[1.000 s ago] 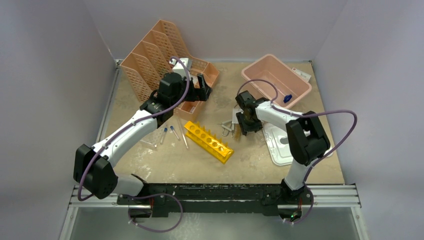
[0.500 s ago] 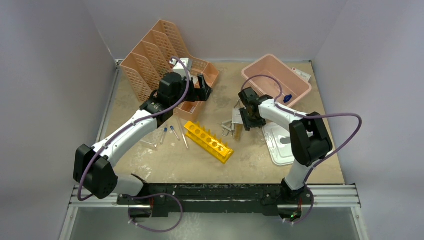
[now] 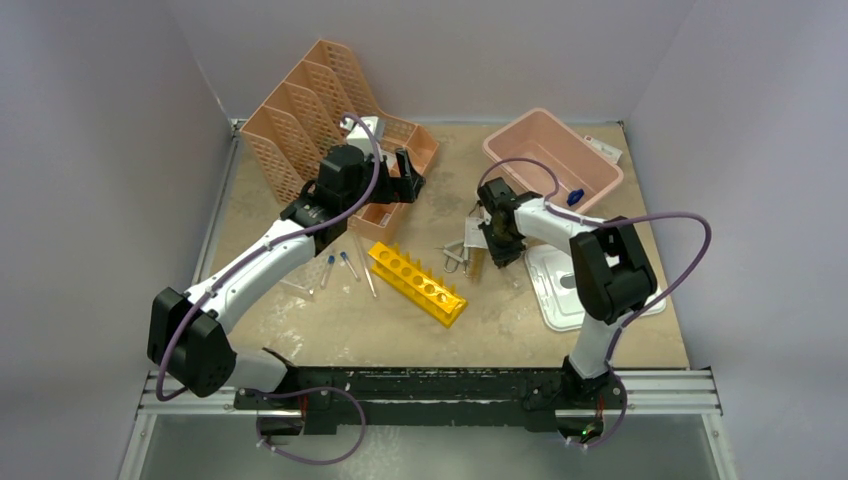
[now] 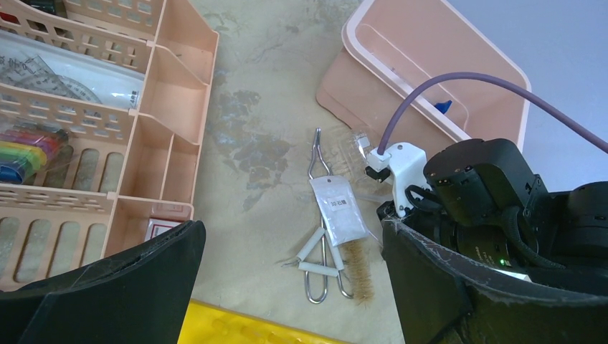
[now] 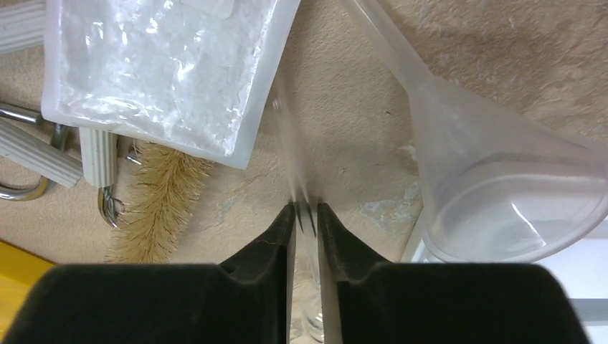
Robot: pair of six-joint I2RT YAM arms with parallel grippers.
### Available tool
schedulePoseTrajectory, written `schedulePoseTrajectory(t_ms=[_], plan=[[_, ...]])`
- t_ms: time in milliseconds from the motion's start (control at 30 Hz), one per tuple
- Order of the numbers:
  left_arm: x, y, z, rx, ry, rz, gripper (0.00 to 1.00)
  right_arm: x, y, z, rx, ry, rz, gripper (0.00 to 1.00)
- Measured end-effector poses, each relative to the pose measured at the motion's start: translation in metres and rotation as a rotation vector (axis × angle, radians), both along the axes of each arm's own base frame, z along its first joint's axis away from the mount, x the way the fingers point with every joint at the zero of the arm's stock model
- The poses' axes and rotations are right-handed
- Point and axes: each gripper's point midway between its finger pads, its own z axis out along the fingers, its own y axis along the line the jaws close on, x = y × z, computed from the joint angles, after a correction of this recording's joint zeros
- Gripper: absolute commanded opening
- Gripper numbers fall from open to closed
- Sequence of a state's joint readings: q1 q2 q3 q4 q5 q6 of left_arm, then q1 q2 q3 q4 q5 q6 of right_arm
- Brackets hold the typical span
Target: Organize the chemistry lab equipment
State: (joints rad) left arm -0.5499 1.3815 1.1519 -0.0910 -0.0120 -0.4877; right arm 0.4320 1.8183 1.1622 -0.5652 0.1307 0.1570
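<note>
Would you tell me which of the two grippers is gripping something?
The right gripper: it is shut on a thin clear tube, whereas the left gripper is open and empty.

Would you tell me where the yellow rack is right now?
In the top view, the rack lies at centre, with the tubes on its left and the tongs just beyond its right end.

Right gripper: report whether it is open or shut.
Shut. In the right wrist view the right gripper has its fingers pinched on a thin clear tube, with almost no gap.
</note>
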Motion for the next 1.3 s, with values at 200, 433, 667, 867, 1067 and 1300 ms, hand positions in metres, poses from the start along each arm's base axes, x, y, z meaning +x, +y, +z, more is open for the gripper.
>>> schedulePoseTrajectory(t_ms=[200,433,667,867,1067,1300], plan=[[0.000,0.000,0.000,0.000,0.000,0.000,0.93,0.004,-0.001,0.000,-0.009,-0.016,0.026,0.00],[0.000,0.000,0.000,0.000,0.001,0.000,0.93,-0.001,0.007,0.017,0.059,-0.049,0.042,0.00],[-0.002,0.000,-0.003,-0.006,0.009,0.003,0.93,0.001,0.018,0.093,0.193,-0.219,0.032,0.00],[-0.005,0.002,-0.001,-0.014,0.010,0.005,0.93,0.030,0.021,0.149,0.207,-0.363,0.036,0.00],[-0.011,0.006,0.013,-0.029,-0.016,0.005,0.93,0.095,0.002,0.232,0.205,-0.574,0.011,0.00],[-0.015,0.011,0.018,-0.020,-0.026,0.015,0.93,0.173,-0.064,0.296,0.096,-0.772,-0.027,0.00]])
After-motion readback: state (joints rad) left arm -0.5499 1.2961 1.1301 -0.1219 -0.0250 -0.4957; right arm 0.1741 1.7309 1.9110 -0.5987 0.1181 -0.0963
